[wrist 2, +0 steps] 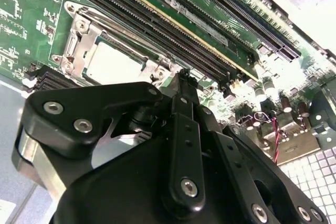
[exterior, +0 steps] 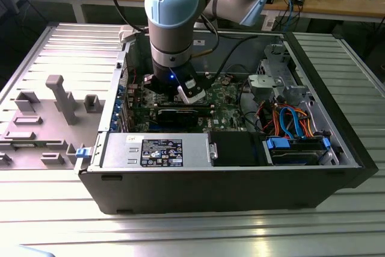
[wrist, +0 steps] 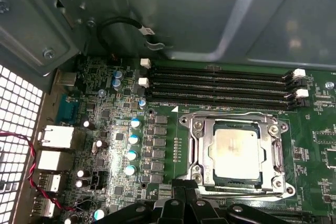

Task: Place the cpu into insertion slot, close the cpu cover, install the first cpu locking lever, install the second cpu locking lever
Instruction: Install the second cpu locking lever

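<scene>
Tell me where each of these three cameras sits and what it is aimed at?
Exterior view: off the arm, looking down into the open black computer case; the grey-and-blue robot arm reaches inside.
First wrist view: on the arm, facing the green motherboard; the silver square cpu sits under its silver metal cover frame.
Second wrist view: on the arm, looking past the black gripper.
Both wrist views share the cpu and long black memory slots.
</scene>
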Action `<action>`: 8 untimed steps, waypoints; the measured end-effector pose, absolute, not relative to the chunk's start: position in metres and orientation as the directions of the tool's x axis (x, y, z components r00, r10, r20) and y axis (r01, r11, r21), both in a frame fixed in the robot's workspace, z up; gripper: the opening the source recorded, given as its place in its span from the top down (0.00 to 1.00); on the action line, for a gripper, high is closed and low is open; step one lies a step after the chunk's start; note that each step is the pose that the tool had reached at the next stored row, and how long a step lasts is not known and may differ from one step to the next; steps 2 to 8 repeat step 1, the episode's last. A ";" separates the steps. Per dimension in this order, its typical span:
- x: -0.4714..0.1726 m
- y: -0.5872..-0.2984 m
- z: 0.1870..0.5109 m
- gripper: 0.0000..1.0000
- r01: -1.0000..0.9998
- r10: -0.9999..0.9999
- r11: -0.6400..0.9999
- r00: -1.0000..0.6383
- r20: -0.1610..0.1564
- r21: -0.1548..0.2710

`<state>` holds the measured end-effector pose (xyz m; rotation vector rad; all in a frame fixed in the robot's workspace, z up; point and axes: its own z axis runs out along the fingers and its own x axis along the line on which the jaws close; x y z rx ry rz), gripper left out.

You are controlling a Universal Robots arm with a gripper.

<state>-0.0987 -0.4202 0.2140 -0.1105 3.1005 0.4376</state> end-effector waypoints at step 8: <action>-0.099 -0.420 0.214 0.89 -0.071 -0.069 0.958 -0.997 -0.018 0.276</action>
